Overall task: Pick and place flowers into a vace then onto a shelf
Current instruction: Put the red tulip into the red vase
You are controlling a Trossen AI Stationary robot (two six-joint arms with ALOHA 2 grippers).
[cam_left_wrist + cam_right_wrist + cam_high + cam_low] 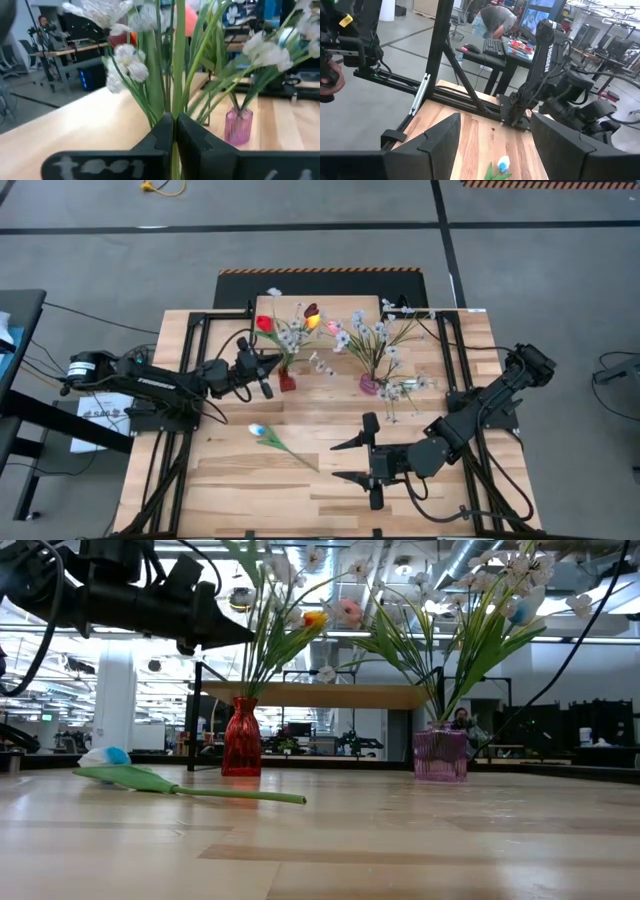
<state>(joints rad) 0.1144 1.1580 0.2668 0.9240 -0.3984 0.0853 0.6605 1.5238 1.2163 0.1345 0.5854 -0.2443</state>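
Left end effector [174, 131] hides the clamped flower stem [178, 65].

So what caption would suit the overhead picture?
Left gripper shut on a stem above the red vase; open right gripper near a lone flower.

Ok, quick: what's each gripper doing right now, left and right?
Left gripper: shut on a flower stem in the red vase.
Right gripper: open, empty, facing the white tulip lying on the table.

"TROSSEN" lettering down the left arm [548, 50], handwritten marking on its gripper
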